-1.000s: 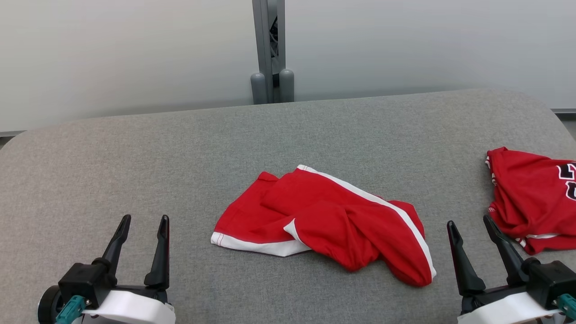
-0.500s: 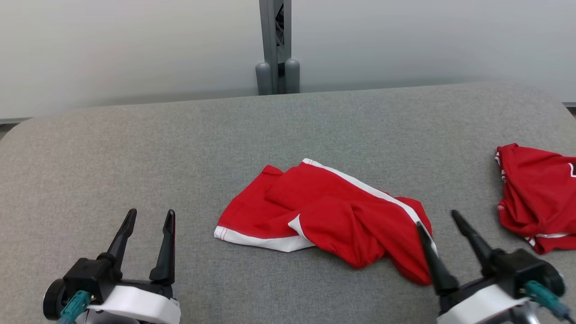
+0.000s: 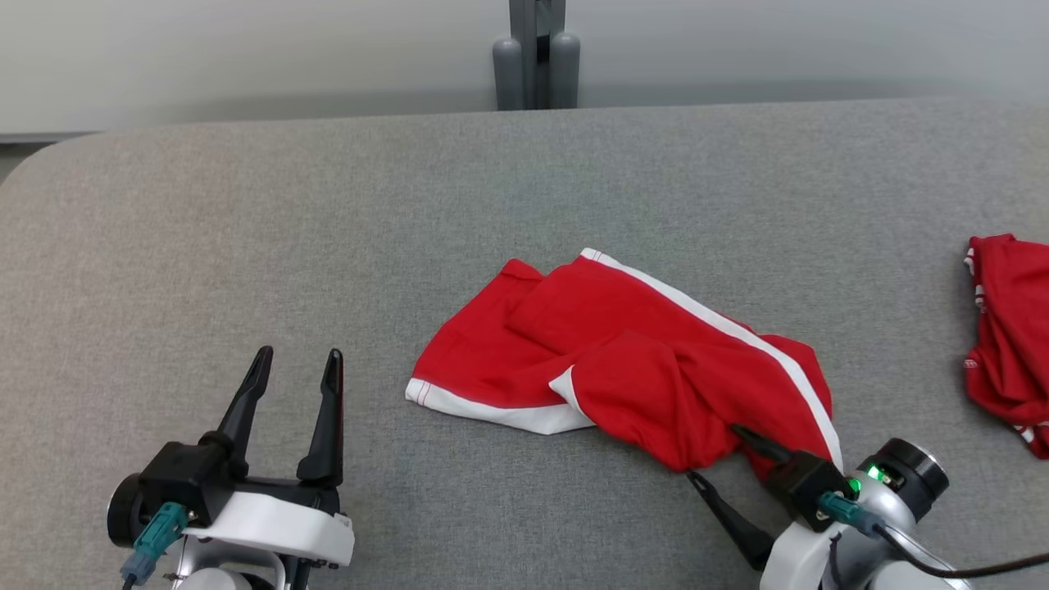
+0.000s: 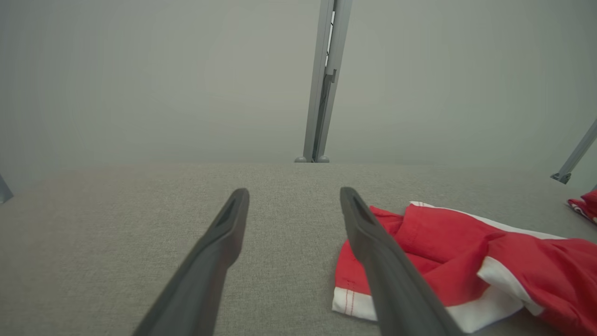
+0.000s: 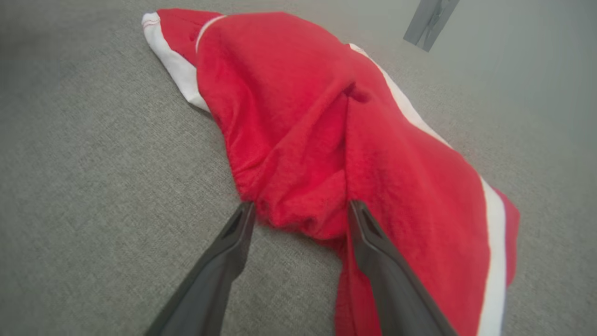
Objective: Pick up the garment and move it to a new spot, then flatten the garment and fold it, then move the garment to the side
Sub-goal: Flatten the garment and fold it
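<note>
Straddling the garment point(image 3: 623, 369) edge, right hand point(image 3: 711, 451) spread

Crumpled red cloth point(image 3: 1004, 344) lies far right on the grey table point(image 3: 246, 229); grey post point(image 3: 537, 49) stands behind it

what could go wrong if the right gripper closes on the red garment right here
The right gripper, open, straddles a bunched fold at the near edge of the red garment; closing there may pinch several layers and lift a clump hard to flatten. Its fingertips look low against the grey table cover and might catch it. The other red garment lies to the right; moving that way could drag onto it.
</note>
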